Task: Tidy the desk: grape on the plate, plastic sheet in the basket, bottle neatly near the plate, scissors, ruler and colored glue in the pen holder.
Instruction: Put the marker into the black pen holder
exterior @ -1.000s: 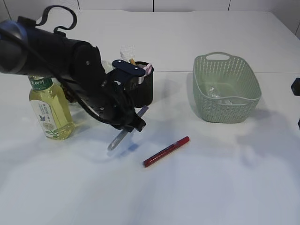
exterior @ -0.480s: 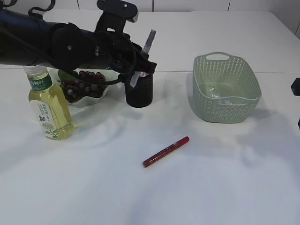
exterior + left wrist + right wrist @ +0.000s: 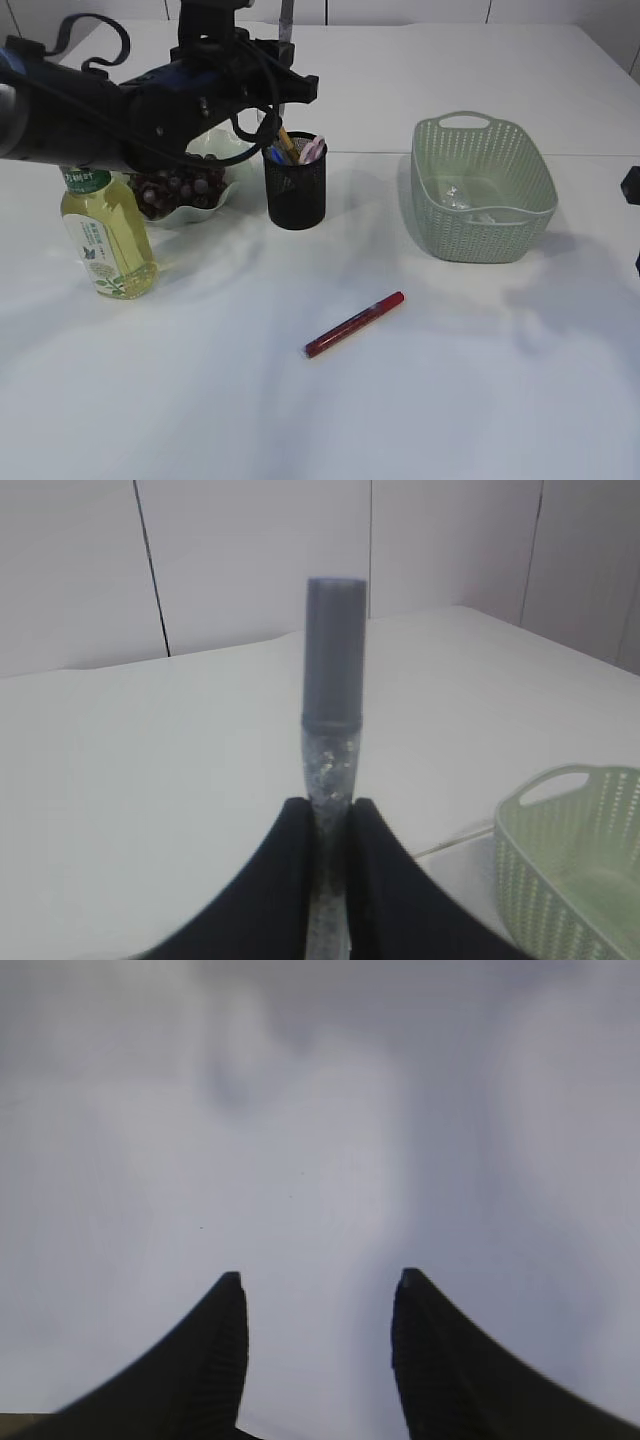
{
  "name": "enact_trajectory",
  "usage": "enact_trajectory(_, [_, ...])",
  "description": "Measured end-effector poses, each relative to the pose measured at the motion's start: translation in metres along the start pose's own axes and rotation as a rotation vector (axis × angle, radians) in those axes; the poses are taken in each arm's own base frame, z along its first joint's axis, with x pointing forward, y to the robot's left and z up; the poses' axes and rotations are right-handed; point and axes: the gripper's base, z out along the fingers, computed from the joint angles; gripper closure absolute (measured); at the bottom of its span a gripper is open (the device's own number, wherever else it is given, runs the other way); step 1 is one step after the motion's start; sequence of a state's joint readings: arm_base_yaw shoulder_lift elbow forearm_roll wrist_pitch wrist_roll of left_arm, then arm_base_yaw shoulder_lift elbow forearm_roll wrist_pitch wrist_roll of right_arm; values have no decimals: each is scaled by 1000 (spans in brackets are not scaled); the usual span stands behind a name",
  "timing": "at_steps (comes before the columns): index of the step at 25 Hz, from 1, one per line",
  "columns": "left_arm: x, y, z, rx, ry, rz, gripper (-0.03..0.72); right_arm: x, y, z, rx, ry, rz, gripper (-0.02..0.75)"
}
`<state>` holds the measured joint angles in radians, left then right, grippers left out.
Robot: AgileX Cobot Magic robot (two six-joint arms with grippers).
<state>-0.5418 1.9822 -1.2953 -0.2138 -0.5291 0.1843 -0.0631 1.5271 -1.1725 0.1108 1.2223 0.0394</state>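
My left gripper (image 3: 329, 805) is shut on a silver glitter glue tube (image 3: 334, 660) with a grey cap, held upright. In the exterior view this gripper (image 3: 284, 88) hangs above the black mesh pen holder (image 3: 296, 195), and the glue tube (image 3: 286, 16) points up. Yellow, blue and pink items stick out of the holder; I cannot tell scissors or ruler among them. A red pen-shaped tube (image 3: 355, 323) lies on the table in front. Grapes (image 3: 172, 188) fill the white plate (image 3: 208, 211), with the yellow bottle (image 3: 105, 235) upright beside it. My right gripper (image 3: 318, 1285) is open over bare table.
The green basket (image 3: 482, 238) stands at the right, with the clear plastic sheet (image 3: 462, 198) inside; its rim (image 3: 560, 780) shows in the left wrist view. A dark part of the right arm (image 3: 631, 185) sits at the right edge. White table (image 3: 200, 400) lies in front.
The left arm lifted the glue tube off the table and swung it up and back over the pen holder, turning it upright. The right gripper did not move.
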Motion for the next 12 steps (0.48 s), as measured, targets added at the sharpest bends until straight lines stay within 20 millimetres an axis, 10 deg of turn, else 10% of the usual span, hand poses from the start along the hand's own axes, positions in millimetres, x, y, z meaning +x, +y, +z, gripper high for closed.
enact_trajectory(12, [42, 2, 20, -44, -6, -80, 631, 0, 0, 0, 0, 0, 0, 360])
